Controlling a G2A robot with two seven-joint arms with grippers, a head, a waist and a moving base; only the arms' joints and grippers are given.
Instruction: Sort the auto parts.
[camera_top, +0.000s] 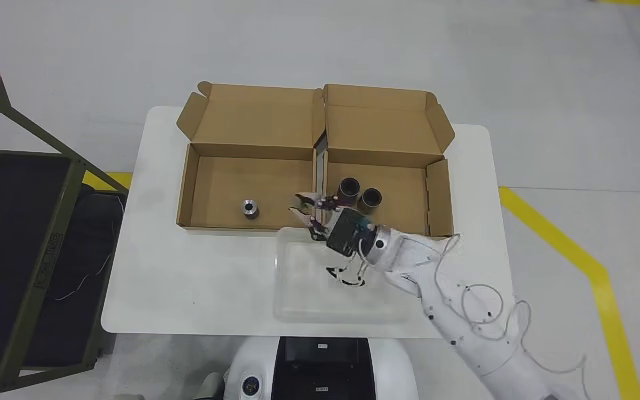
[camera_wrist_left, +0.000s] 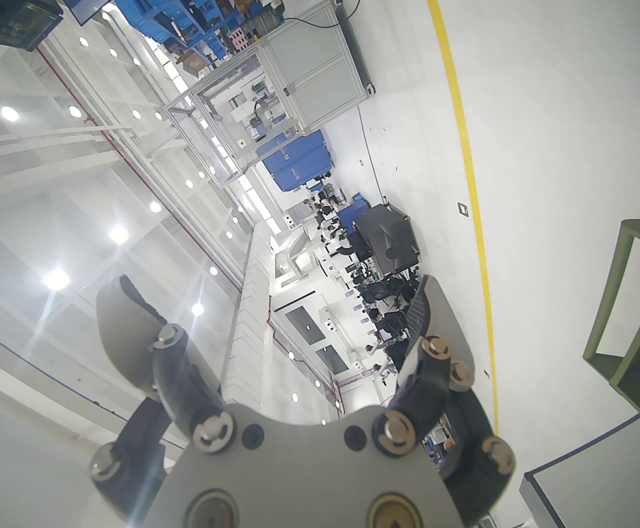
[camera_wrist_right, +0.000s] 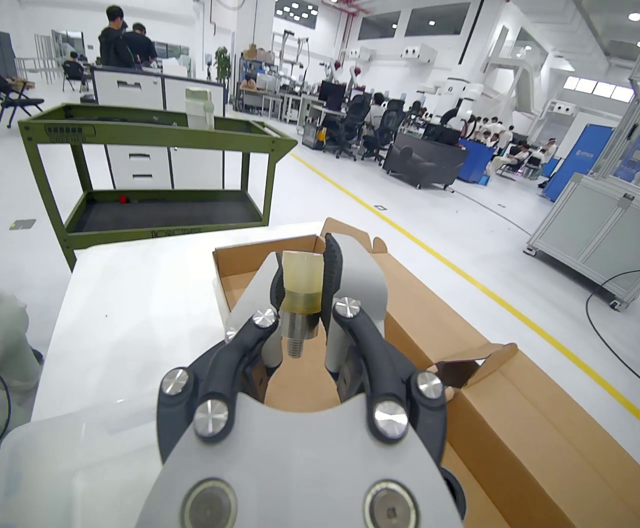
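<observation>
Carry step, I'd say: right gripper is clamped on a yellowish studded bumper, hovering at the tray's 12 o'clock, over the seam between left box and right box; left gripper has its fingers spread, empty (aimed upward, idle). Next up: pick a box, lower, let go.

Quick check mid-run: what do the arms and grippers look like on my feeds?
Right arm: white, rounded shell, thin pale cables looping along it. Both the right gripper and left gripper have a grey metal palm plate, black linkages with round screw heads, and curved grey fingers faced with black ribbed pads.
</observation>
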